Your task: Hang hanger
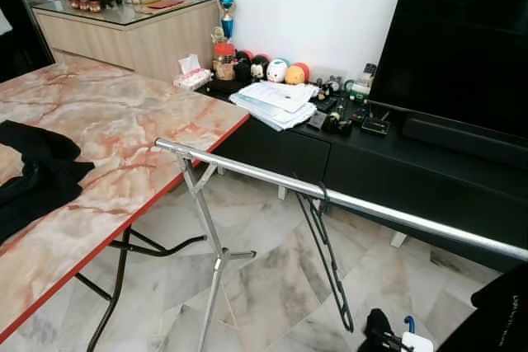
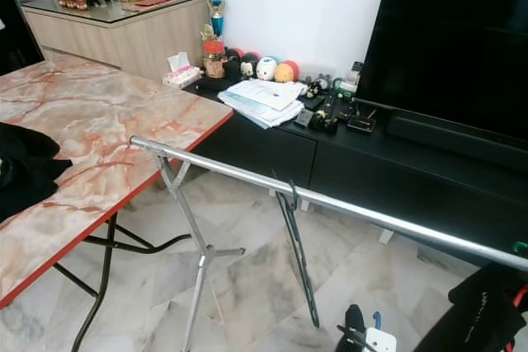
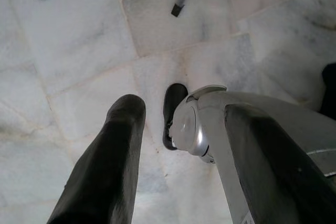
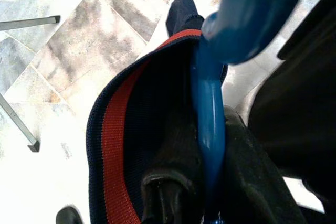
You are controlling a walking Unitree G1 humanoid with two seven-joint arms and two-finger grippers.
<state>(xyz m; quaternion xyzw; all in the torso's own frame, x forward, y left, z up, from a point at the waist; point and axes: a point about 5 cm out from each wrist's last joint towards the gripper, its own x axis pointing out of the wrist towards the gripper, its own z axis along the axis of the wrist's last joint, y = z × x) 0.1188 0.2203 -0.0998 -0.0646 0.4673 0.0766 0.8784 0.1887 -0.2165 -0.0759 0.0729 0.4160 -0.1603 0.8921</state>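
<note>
Rail: silver clothes rail [image 1: 346, 201] crosses the room; one black hanger [image 1: 326, 253] already hooked on it.
Blue hanger [image 4: 210, 108]: carrying a dark red-striped garment [image 4: 136, 145], pinched in the right gripper [image 4: 202, 182], low, not yet hung.
Left gripper [image 3: 178, 145]: fingers spread, idle over floor.
Obstacles: marble table [image 1: 107, 121] beside rail's end; TV console [image 1: 396, 154] behind.

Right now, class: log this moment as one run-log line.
right gripper: shut on blue hanger carrying dark red-striped garment | left gripper: open, idle above floor | rail: black hanger hung
</note>
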